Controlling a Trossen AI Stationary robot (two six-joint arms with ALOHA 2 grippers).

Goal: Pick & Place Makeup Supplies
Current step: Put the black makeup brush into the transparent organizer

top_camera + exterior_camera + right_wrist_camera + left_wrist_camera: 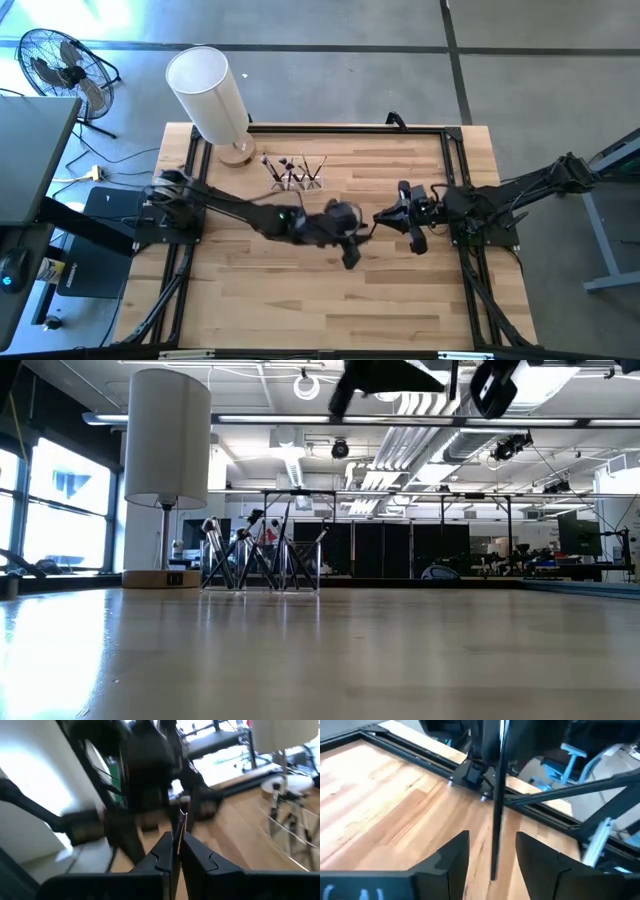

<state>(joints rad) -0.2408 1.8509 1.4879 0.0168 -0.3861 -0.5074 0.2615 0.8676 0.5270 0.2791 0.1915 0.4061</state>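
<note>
One makeup brush (497, 795), a thin dark rod, is held in the air over the middle of the table by my right gripper (176, 840), which is shut on it. My left gripper (492, 840) is open; its fingers stand on either side of the brush's free end without touching it. In the high view the two grippers meet nose to nose, the left (348, 240) and the right (388, 214). Several more brushes stand in a small clear holder (295, 172) (262, 555) near the table's far edge. My right gripper pinches the brush's handle (178, 827) between its two fingers, which lie along it. A short dark end (183, 812) sticks out past the fingertips toward the left gripper. The brush is lifted clear of the table.
A tall white cylinder on a round wooden base (205, 85) (168, 435) stands left of the holder at the far edge. A black frame rail (330, 128) runs around the table. Bare wood (300, 300) lies on the near side of both grippers.
</note>
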